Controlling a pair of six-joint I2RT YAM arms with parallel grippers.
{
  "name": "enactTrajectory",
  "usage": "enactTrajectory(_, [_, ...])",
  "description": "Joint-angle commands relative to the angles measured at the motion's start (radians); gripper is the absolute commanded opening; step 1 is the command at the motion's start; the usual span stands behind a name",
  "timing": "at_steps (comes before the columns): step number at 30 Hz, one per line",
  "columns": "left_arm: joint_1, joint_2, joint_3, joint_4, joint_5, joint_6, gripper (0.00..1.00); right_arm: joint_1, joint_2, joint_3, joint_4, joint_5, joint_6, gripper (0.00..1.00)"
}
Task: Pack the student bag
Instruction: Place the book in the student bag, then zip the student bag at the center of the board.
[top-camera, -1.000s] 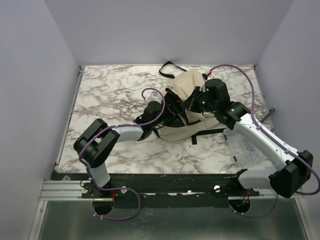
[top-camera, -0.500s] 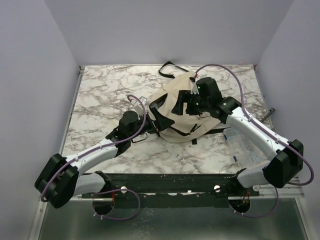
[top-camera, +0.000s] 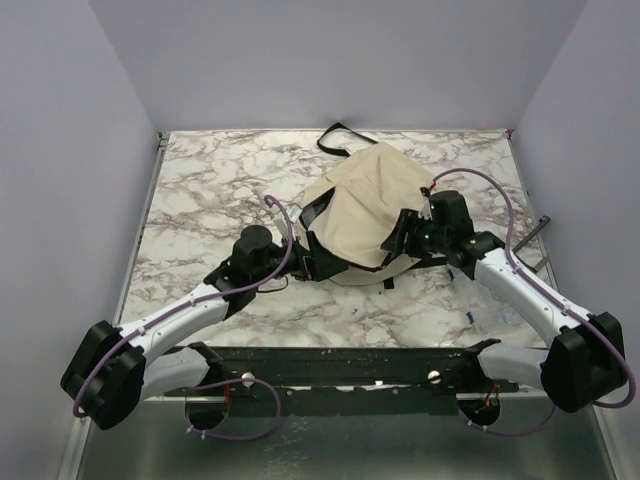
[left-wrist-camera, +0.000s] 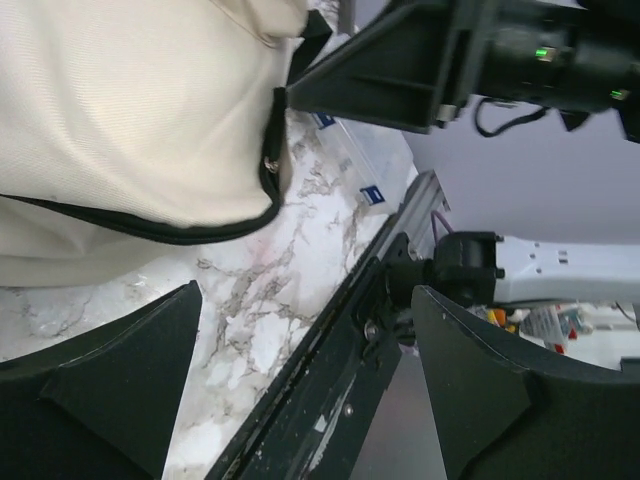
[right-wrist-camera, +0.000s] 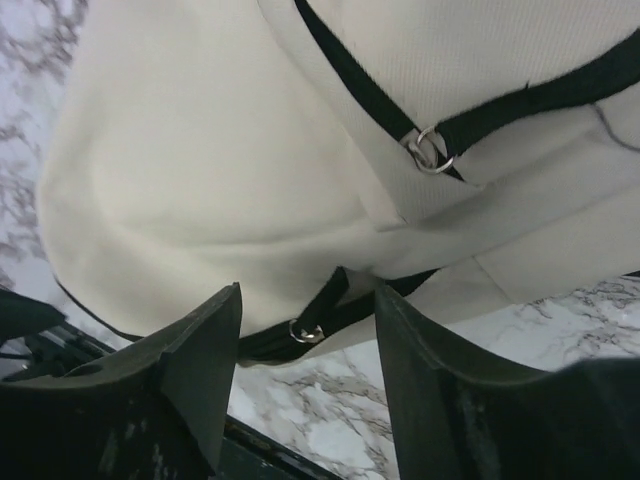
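The student bag (top-camera: 365, 210), cream fabric with black straps, lies in the middle of the marble table with its flap down over the opening. My left gripper (top-camera: 300, 262) sits at the bag's near-left edge. In the left wrist view it (left-wrist-camera: 308, 300) is open with only table and frame rail between its fingers, and the bag (left-wrist-camera: 130, 110) lies above them. My right gripper (top-camera: 408, 236) rests against the bag's right side. In the right wrist view it (right-wrist-camera: 308, 300) is open, and a black strap with a metal ring (right-wrist-camera: 305, 330) lies just past its fingertips, not clamped.
A clear plastic box (top-camera: 492, 296) lies on the table at the right, under the right forearm. A black strap loop (top-camera: 340, 135) of the bag trails toward the back edge. The black frame rail (top-camera: 350, 360) runs along the table's near edge.
The bag's cream flap has dropped and hides most of the dark opening. The right gripper let go, opened and drew back toward the near right. The left arm pulled back out of the bag.
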Motion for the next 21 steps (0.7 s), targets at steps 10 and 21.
enactTrajectory(10, [0.004, -0.193, -0.035, -0.041, 0.234, 0.059, 0.89, 0.003, 0.021, -0.108, 0.164, -0.064, -0.011, 0.4])
enactTrajectory(21, [0.004, -0.244, -0.034, -0.085, 0.237, 0.109, 0.88, 0.006, 0.048, -0.156, 0.212, -0.13, -0.025, 0.14])
